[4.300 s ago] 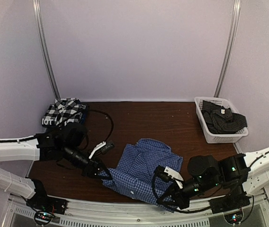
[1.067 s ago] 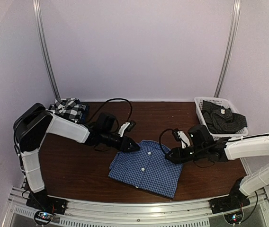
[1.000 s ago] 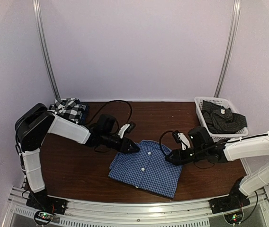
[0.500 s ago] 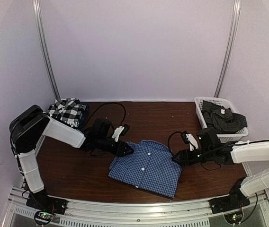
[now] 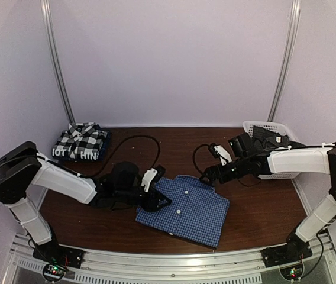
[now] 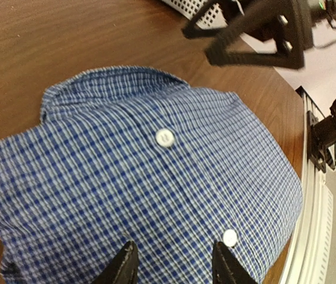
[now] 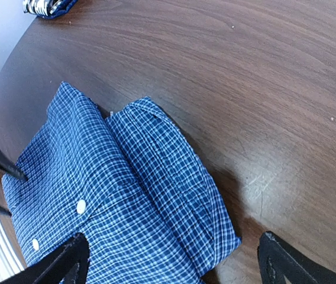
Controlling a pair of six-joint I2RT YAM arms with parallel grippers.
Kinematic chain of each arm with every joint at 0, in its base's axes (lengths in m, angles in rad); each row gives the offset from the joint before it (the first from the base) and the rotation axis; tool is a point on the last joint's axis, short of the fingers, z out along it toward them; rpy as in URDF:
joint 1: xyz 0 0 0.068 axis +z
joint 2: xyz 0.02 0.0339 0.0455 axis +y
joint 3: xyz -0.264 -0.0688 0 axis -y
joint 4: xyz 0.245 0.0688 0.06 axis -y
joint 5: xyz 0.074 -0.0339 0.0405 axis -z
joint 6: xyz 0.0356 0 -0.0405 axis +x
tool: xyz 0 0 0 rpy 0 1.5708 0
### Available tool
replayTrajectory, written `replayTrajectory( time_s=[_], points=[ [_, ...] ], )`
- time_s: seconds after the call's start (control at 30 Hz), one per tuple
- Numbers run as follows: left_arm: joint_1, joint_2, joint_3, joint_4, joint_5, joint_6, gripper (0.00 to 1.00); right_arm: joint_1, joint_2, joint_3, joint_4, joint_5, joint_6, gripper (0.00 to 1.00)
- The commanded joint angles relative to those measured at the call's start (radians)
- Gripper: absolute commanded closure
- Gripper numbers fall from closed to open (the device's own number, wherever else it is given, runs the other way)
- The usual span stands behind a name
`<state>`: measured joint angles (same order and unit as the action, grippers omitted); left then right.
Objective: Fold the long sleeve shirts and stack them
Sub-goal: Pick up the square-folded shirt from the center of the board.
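The blue check shirt lies folded; right gripper gapes wide just beyond its collar, left gripper half-parted over its left edge, pinching nothing. We want both edges pinched evenly, then a flat carry to the plaid stack at its far left

walls: pale lilac panels are closing in the back and both sides
posts: two metal uprights are running up the back corners, leaning slightly outward
table: dark wood-grain top is spanning wall to wall
rail: aluminium extrusion is edging the near side
light: soft and even, glinting faintly off the wood
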<state>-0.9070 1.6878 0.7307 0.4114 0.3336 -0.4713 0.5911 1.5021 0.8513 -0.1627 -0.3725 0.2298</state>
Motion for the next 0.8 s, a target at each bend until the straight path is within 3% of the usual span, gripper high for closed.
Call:
replayTrajectory(
  time_s=[0.0,0.2,0.47,0.77],
  points=[
    [-0.097,-0.029,-0.073,0.118,-0.160,-0.043,0.56,-0.068,0.135,0.113,-0.080,-0.181,-0.106,0.00],
    [-0.181,-0.026,-0.105,0.093,-0.258,-0.024,0.56,-0.104,0.291,0.213,-0.080,-0.312,-0.135,0.00],
    [-0.196,-0.018,-0.103,0.049,-0.309,-0.001,0.56,-0.129,0.497,0.361,-0.143,-0.469,-0.201,0.00],
    [-0.196,-0.015,-0.108,0.015,-0.357,0.025,0.57,-0.130,0.542,0.359,-0.225,-0.561,-0.285,0.09]
  ],
)
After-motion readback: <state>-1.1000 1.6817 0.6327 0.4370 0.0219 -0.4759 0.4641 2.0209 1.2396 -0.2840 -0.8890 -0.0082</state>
